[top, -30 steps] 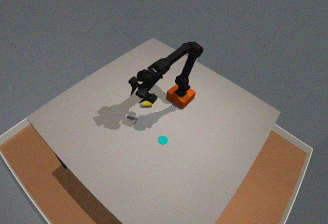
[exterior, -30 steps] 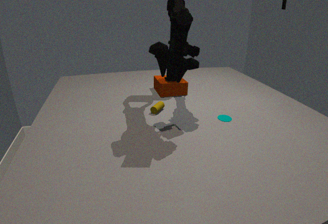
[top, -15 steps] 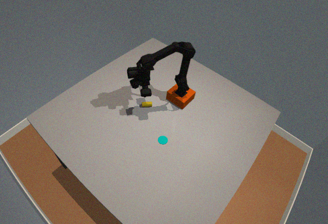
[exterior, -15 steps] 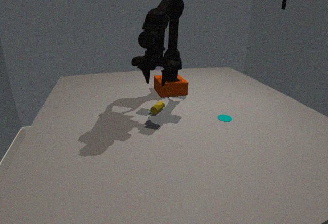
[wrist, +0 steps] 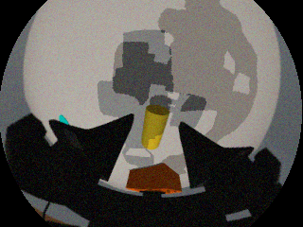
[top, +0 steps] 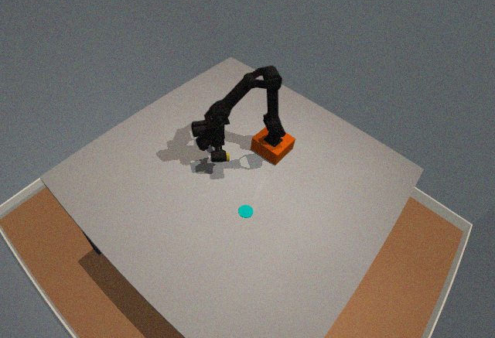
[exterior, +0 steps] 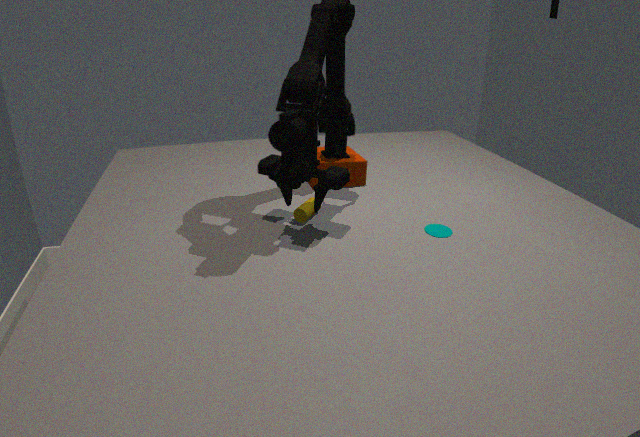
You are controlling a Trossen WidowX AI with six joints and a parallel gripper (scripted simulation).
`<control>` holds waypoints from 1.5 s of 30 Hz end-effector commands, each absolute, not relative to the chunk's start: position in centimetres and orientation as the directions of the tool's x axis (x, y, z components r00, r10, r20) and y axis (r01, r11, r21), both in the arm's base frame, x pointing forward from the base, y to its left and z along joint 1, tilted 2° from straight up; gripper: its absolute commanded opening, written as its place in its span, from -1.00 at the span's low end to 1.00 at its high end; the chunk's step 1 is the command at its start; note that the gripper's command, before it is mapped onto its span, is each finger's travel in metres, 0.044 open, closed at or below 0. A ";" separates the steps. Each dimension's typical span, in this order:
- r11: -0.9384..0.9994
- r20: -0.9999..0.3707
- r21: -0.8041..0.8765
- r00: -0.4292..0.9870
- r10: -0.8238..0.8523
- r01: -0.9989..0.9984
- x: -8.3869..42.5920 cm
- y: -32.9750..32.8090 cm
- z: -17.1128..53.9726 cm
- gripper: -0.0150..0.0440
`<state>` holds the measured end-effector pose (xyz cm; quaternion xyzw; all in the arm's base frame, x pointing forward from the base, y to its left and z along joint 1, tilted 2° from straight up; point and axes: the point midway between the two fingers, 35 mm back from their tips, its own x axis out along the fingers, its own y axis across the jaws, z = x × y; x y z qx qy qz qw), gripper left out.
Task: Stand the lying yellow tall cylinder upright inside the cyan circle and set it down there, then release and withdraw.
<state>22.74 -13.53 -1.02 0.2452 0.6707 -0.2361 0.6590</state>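
Your gripper hangs open astride the lying yellow cylinder (nothing gripped), fingers either side for closing across it.

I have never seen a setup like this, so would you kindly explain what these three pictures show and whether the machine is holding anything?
The black machine is a single jointed robot arm bolted to an orange base on a grey table. One picture looks down from above, one from the side, and the round one from a camera on the arm's wrist. A yellow cylinder lies on its side on the table, apart from a flat cyan circle. The arm's two-fingered gripper points down over the cylinder, fingers open on either side. It holds nothing.
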 end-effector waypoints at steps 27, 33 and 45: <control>0.766 -1.000 0.013 -0.002 0.019 0.643 23.2 -13.8 1.7 -0.14; 0.766 -1.000 0.013 -0.002 0.019 0.643 23.2 -13.8 3.5 -0.14; 0.766 -1.000 0.013 -0.002 0.019 0.643 23.0 -13.7 7.3 -0.14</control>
